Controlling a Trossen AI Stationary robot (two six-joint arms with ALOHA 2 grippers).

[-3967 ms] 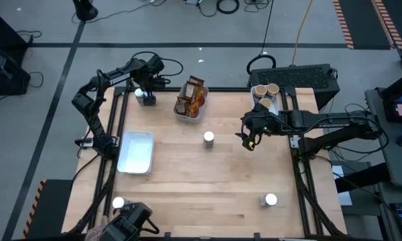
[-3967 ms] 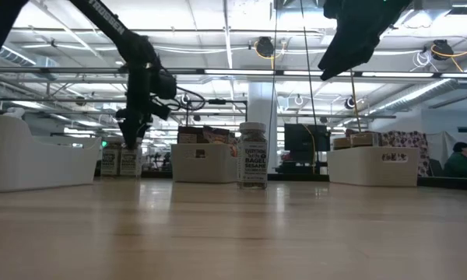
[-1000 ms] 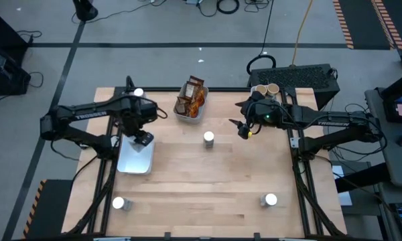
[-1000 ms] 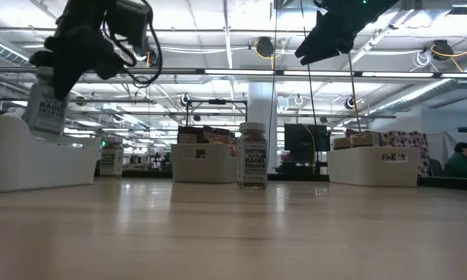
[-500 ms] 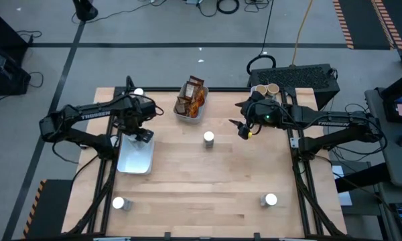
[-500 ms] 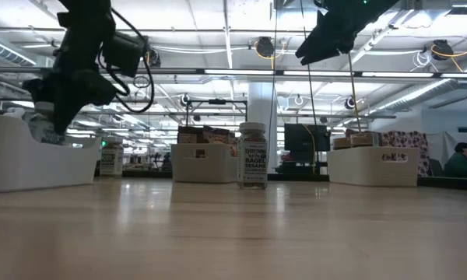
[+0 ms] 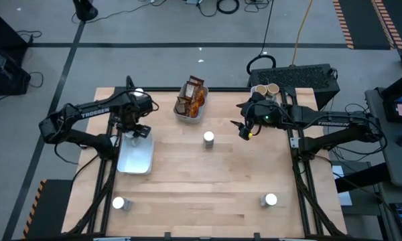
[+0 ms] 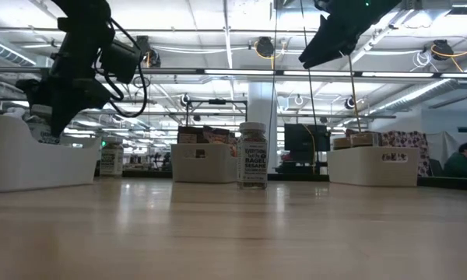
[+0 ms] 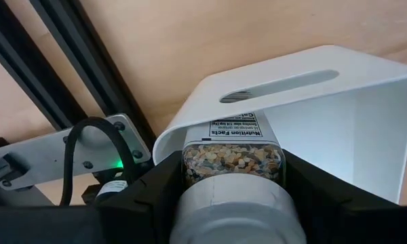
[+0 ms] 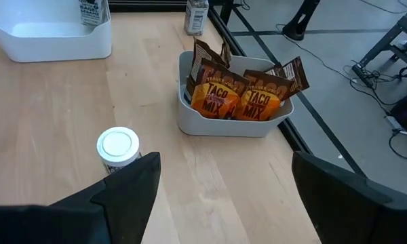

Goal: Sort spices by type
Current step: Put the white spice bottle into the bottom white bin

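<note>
Jar update: the left end effector (image 7: 135, 131) has dropped since a second ago, clamping a white-capped clear glass spice jar (image 9: 234, 159) inside the far rim of the white plastic rectangular tray (image 7: 135, 155), left of centre. Release looks next. Right end effector (image 7: 244, 130) hovers open, upper right.

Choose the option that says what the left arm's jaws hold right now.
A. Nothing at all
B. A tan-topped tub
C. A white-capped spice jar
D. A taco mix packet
C: in the left wrist view the left gripper has its jaws closed on a white-capped spice jar full of coarse seasoning, right at the rim of the white tray.
</note>
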